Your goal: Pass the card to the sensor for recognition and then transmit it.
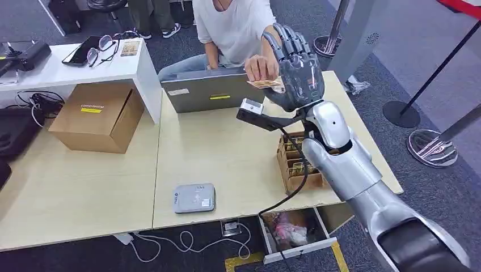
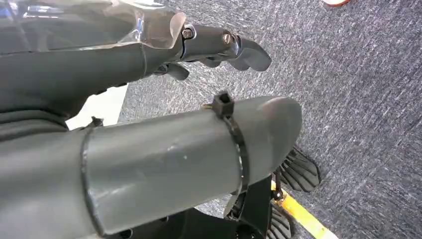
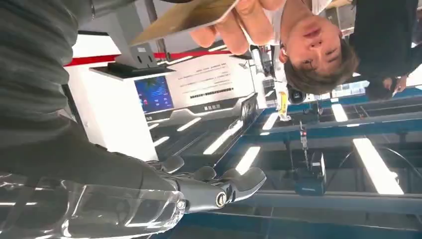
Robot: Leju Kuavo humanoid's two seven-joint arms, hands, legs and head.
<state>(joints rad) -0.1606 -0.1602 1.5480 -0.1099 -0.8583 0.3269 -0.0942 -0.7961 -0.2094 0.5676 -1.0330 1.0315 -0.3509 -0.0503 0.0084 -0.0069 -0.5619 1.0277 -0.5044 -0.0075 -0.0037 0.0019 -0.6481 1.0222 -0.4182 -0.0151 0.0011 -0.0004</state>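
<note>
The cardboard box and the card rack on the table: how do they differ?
The cardboard box is large, closed and plain with a yellow label; the card rack is smaller, open on top and holds rows of cards. The box stands at the table's far left, away from the right hand; the rack lies under the right arm. Both are brown.

The wooden table [image 1: 227, 153] bears a laptop [image 1: 212, 90] (grey), sensor [image 1: 194, 198], card box [image 1: 298, 164].
</note>
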